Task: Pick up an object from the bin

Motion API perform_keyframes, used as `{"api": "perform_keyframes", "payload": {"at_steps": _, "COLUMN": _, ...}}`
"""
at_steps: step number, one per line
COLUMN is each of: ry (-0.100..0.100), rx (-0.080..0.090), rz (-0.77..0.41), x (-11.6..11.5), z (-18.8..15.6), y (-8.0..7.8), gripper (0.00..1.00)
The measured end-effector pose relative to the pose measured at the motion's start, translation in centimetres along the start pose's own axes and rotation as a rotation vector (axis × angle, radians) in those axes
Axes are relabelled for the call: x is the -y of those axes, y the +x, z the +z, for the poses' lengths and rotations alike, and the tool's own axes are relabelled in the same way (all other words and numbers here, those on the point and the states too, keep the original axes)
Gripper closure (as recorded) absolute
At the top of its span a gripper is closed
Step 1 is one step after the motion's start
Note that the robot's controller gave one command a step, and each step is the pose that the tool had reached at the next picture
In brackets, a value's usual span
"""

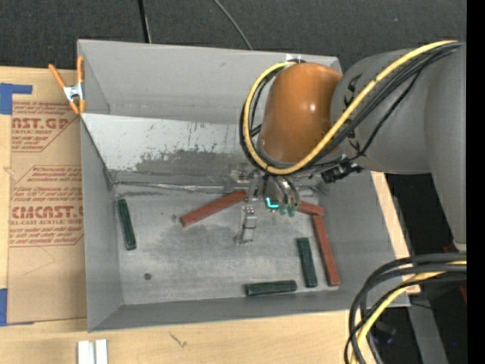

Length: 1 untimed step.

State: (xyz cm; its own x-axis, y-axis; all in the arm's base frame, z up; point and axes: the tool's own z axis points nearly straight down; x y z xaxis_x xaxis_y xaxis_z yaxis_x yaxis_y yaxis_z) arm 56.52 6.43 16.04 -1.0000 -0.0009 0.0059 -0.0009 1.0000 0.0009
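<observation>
A dark green bar [270, 287] lay flat by the near wall of the bin [98, 226]. Beyond it, the end effector [247, 227] hung low over the bin's middle, just beside the right end of a slim, flat-lying red-brown bar [212, 210]. Whether it was open or closed could not be told. The approach looked unfinished: next it would need to straddle that bar and close.

Grey metal bin [182, 260], with three red-brown bars [214, 208] and three dark green bars [126, 224] across its floor.
</observation>
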Motion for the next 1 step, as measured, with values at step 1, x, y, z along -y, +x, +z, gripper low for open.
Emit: {"api": "perform_keyframes", "payload": {"at_steps": 1, "ry": 0.0, "rx": 0.004, "rz": 0.0, "x": 0.01, "z": -0.27, "y": -0.1, "gripper": 0.0}}
